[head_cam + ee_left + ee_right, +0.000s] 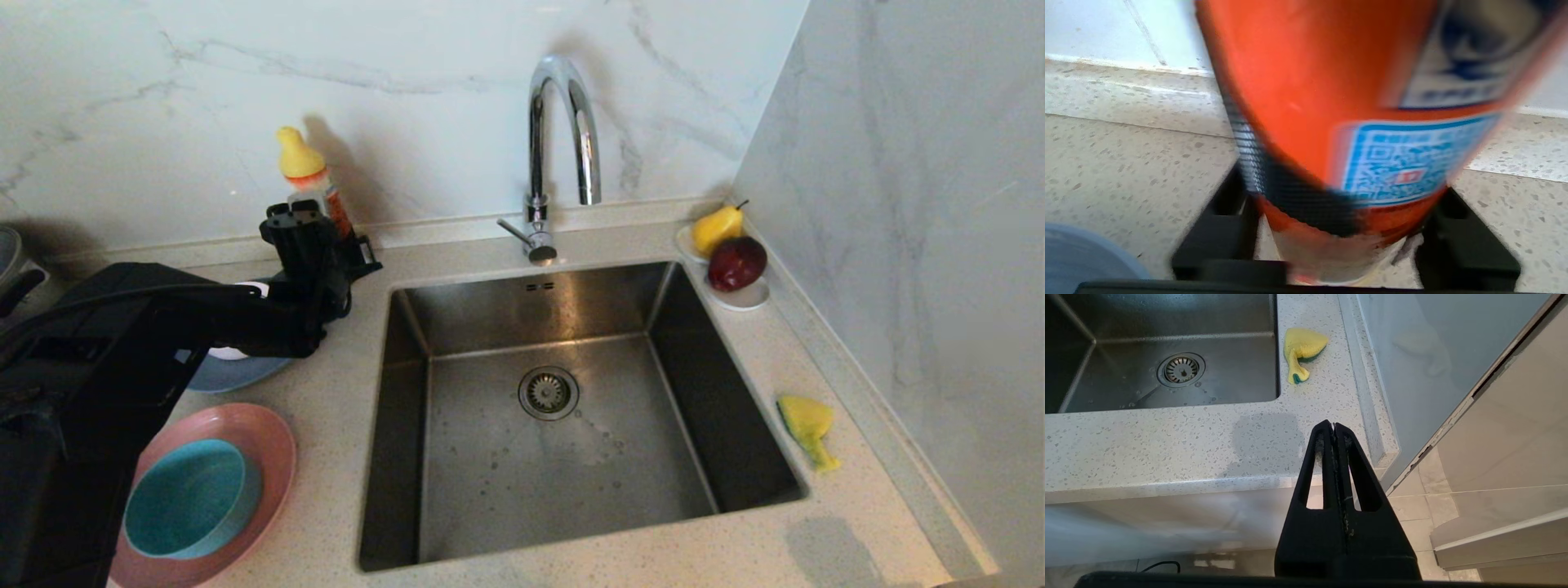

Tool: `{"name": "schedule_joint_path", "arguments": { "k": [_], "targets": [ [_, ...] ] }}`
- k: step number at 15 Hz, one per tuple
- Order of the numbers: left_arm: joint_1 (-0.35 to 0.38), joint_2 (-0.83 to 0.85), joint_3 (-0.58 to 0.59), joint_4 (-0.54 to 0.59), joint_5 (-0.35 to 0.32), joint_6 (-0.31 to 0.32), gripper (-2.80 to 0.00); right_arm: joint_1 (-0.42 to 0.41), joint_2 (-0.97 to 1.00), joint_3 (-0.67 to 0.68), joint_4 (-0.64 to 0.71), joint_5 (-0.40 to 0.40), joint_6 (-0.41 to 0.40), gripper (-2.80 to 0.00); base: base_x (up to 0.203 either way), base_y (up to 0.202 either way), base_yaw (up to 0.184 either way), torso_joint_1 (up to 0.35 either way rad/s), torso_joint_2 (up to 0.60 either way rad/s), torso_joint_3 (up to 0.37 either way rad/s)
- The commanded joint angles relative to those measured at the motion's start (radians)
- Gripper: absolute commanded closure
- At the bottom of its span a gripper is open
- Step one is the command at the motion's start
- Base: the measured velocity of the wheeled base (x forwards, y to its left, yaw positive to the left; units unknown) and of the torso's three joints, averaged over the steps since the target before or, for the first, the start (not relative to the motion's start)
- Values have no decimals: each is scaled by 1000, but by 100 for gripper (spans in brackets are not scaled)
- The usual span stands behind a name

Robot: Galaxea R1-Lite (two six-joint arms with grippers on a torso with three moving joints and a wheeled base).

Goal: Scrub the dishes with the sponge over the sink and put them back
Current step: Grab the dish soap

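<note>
My left gripper (326, 237) is at the back left of the counter, shut on an orange soap bottle (1310, 81) with a yellow cap (299, 155); its fingers (1224, 228) press both sides near the bottle's base. The grey-blue plate (241, 371) lies under my left arm, with a pale bowl (229, 353) on it mostly hidden. A teal bowl (188, 498) sits in the pink plate (265, 433) at the front left. The bent yellow sponge (807, 425) (1302, 347) lies right of the sink (490, 465). My right gripper (1334, 425) hangs shut and empty off the counter's front right corner.
A chrome faucet (563, 122) arches over the sink's back edge. A small white dish (744, 299) with a pear (717, 229) and a red apple (736, 261) stands at the back right by the side wall. A pot's edge (8, 253) shows far left.
</note>
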Motion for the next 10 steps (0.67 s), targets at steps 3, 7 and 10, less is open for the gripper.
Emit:
{"name": "schedule_joint_path", "arguments": {
  "k": [3, 7, 10],
  "targets": [
    [-1, 9, -29, -5, 7, -2, 0, 0, 0, 0, 0, 0, 0, 0, 0, 0, 0, 0, 0, 0],
    [-4, -51, -10, -11, 47, -3, 0, 0, 0, 0, 0, 0, 0, 0, 0, 0, 0, 0, 0, 0],
    [-13, -167, 65, -11, 62, -4, 0, 0, 0, 0, 0, 1, 0, 0, 0, 0, 0, 0, 0, 0]
  ]
}}
